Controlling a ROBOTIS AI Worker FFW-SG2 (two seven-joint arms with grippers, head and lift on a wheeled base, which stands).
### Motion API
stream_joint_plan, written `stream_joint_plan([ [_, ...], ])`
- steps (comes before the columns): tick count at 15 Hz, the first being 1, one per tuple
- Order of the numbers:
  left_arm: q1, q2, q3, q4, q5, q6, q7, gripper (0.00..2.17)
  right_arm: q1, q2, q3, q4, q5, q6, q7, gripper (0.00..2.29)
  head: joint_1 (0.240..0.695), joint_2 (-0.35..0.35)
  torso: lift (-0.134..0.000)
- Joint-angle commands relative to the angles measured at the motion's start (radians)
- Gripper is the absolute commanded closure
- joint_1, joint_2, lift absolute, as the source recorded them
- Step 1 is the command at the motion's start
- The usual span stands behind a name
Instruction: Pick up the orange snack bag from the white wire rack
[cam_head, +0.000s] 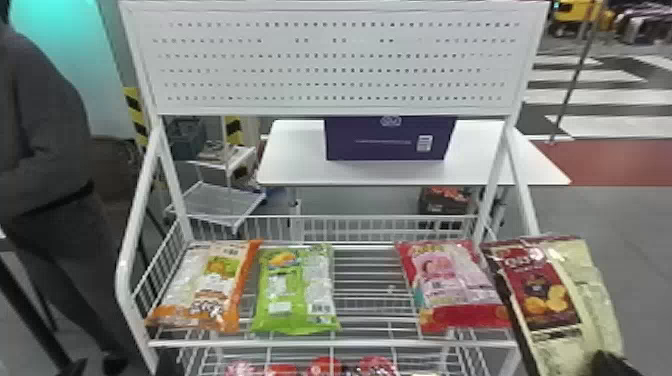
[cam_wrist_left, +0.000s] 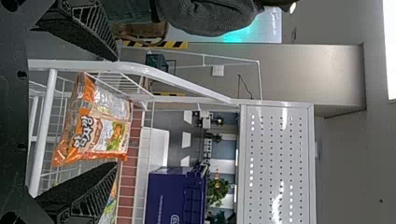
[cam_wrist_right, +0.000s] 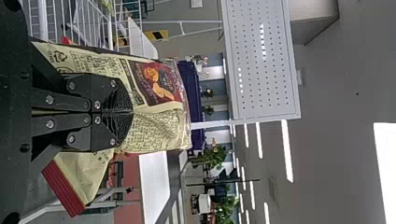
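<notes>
The orange snack bag (cam_head: 212, 287) lies at the left end of the white wire rack (cam_head: 330, 343). At the head view's bottom left, my left gripper (cam_head: 121, 367) is low in front of that end. In the left wrist view my left gripper (cam_wrist_left: 116, 112) stands open, its fingers wide apart, with the orange snack bag (cam_wrist_left: 95, 128) beyond them and nothing held. My right gripper (cam_head: 611, 364) is at the rack's right side. Seen from its wrist, the right gripper (cam_wrist_right: 132, 112) is shut on a cream and maroon chip bag (cam_wrist_right: 154, 126).
A green bag (cam_head: 295, 290) lies right beside the orange one, and a pink and red bag (cam_head: 452, 285) is farther right. Posts rise at the rack's ends to a perforated panel (cam_head: 330, 62). Red packages (cam_head: 325, 367) sit on the lower level. A purple box (cam_head: 390, 140) stands on a table behind.
</notes>
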Motion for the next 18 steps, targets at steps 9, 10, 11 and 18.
stream_joint_plan([
  [9, -0.026, 0.0, -0.003, 0.01, 0.0, 0.015, -0.008, 0.09, -0.003, 0.0, -0.001, 0.002, -0.002, 0.003, 0.0, 2.26, 0.499, 0.0, 0.0],
  [10, -0.072, -0.003, -0.008, 0.03, 0.002, 0.058, -0.014, 0.09, -0.005, 0.0, -0.001, 0.003, -0.002, 0.003, 0.0, 2.26, 0.499, 0.0, 0.0],
  [11, -0.146, -0.011, -0.023, 0.071, -0.002, 0.138, -0.023, 0.09, -0.006, 0.0, 0.004, 0.003, -0.003, 0.003, 0.0, 2.26, 0.499, 0.0, 0.0],
  [18, -0.603, -0.028, -0.085, 0.442, 0.009, 0.298, -0.034, 0.1, 0.006, 0.002, 0.004, 0.002, -0.002, 0.0, 0.0, 2.26, 0.499, 0.0, 0.0],
])
